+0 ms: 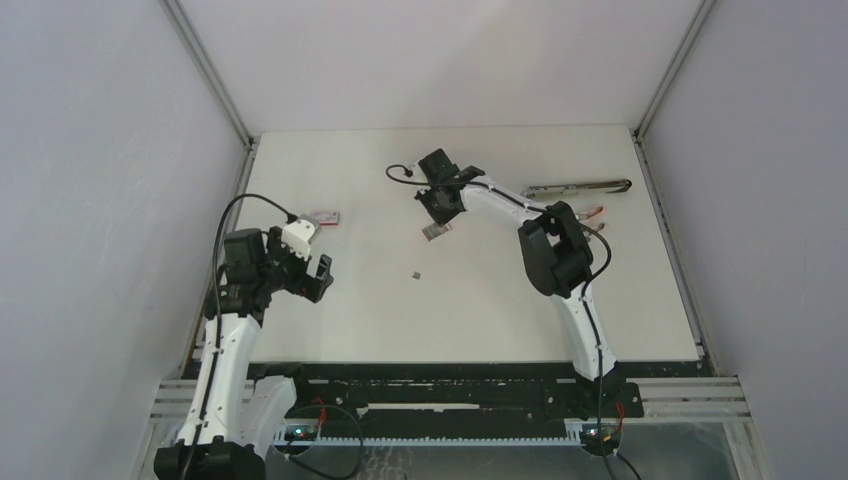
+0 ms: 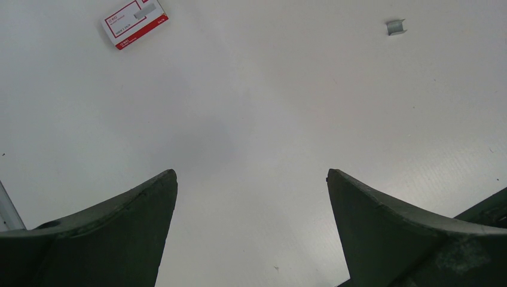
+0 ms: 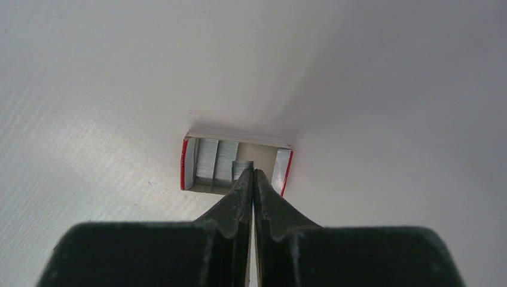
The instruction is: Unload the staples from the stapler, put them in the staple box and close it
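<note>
The long stapler (image 1: 580,187) lies at the far right of the table (image 1: 450,320), its left end close beside the right arm; it looks hard and a bit heavy. The left gripper (image 2: 251,173) hangs wide open with nothing in it, and the right gripper (image 3: 252,172) is squeezed tight, its tips down in a small open box (image 3: 186,162) (I cannot tell if a strip is pinched). The staples (image 3: 214,160) in that box, and one loose strip (image 2: 395,27) on the table, are tiny, light, hard and slippery, so pinch one softly across its middle.
</note>
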Robot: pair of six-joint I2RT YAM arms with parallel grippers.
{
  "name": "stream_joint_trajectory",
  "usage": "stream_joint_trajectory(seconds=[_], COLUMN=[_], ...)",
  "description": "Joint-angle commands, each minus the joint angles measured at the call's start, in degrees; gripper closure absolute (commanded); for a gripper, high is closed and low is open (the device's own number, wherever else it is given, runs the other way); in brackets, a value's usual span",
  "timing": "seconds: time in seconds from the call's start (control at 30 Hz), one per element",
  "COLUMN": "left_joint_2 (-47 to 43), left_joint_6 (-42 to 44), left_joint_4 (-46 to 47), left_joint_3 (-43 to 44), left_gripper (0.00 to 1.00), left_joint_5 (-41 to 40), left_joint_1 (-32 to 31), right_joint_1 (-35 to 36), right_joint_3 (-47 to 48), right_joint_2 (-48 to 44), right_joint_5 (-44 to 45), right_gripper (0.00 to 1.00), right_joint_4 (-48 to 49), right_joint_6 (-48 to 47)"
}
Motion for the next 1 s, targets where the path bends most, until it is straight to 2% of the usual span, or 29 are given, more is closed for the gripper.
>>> stream_joint_trajectory(seconds=[0.0, 0.97], left_joint_2=[-0.5, -0.7], left_joint_6=[-0.1, 0.0], left_joint_4=[1.8, 1.8], left_joint_3=[-1.1, -1.2], left_gripper=[0.00, 0.00], left_joint_5=[0.6, 0.5], left_joint_1=[0.5, 0.5], right_joint_1=[0.3, 0.8], right_joint_3=[1.6, 1.9], right_joint_2=[0.5, 2.5], right_joint_5=[1.7, 3.2], right_gripper=[1.00, 1.00], right_joint_4=[1.5, 3.3], right_joint_6=[1.0, 2.2])
